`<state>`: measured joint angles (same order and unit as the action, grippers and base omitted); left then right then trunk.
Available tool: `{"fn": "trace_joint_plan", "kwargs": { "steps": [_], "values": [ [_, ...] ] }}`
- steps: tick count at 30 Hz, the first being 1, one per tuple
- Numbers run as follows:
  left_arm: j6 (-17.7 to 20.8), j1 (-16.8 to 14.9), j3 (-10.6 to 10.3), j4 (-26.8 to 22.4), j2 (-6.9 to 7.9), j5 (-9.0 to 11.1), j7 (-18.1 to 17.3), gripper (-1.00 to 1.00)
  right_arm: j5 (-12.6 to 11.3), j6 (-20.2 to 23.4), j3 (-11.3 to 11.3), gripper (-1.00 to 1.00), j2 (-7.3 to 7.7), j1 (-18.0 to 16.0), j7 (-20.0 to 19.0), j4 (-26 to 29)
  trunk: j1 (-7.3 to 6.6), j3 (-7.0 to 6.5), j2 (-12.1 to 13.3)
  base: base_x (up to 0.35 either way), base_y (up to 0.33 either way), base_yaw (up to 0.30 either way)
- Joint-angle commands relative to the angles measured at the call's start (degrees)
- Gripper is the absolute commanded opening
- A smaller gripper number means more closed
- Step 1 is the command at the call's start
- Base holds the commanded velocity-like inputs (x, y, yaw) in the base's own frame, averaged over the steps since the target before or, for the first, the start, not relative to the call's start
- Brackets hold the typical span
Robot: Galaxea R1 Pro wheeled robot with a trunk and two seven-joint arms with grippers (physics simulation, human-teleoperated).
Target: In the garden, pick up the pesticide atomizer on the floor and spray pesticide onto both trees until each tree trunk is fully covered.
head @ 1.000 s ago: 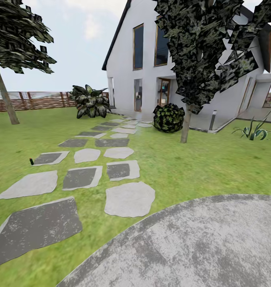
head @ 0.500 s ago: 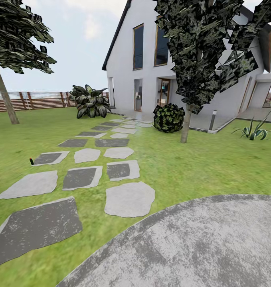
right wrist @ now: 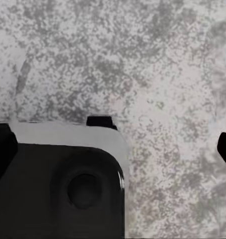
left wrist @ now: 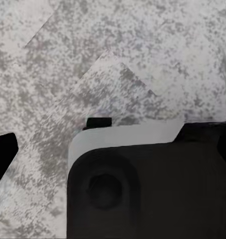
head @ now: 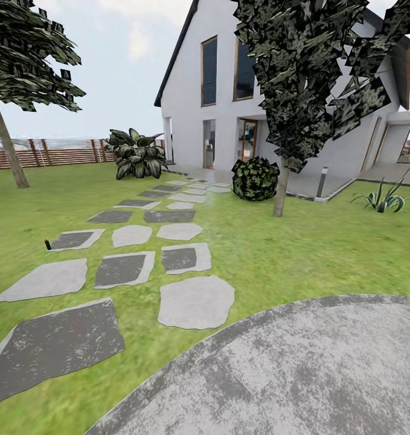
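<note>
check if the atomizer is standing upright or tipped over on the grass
Upright, as far as it shows: the pesticide atomizer stands as a tiny vertical sliver on the grass beside a stepping stone.

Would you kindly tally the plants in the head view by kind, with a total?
Trees: 2, the left tree and the right tree
Round bushes: 1, the bush
Broad-leaved plants: 1, the leafy plant
Spiky plants: 1, the spiky plant
Total: 5

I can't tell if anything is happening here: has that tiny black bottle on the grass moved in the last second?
No. The pesticide atomizer stands in the same spot on the grass, just off the left corner of the same grey stepping stone.
</note>
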<state>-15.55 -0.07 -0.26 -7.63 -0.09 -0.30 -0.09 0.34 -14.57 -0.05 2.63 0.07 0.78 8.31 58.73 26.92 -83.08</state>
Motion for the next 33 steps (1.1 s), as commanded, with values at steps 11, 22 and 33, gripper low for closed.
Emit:
{"fn": "trace_joint_plan", "kwargs": {
  "steps": [11, 22, 33],
  "values": [
    [-5.1, -2.8, 0.1, -19.9, 0.39, 0.1, 0.8, 1.00, -0.4, -11.4, -0.2, 1.00, 2.01, -8.7, -0.1, 14.7, 0.00, 0.01, 0.0, 0.000, 0.000, 0.000],
    [-14.7, -2.8, 0.1, -17.0, 1.75, -0.3, 0.5, 1.00, 0.9, -11.6, 0.1, 1.00, 2.49, -10.4, -0.7, 11.6, 0.00, 0.01, 0.0, 0.000, 0.000, 0.000],
    [-14.4, -3.2, 3.8, -16.3, 1.86, 0.6, 1.2, 1.00, 1.6, -11.7, 0.3, 1.00, 2.47, -10.4, -0.5, 11.4, 0.00, 0.01, 0.0, 0.000, 0.000, 0.000]
  ]
}}
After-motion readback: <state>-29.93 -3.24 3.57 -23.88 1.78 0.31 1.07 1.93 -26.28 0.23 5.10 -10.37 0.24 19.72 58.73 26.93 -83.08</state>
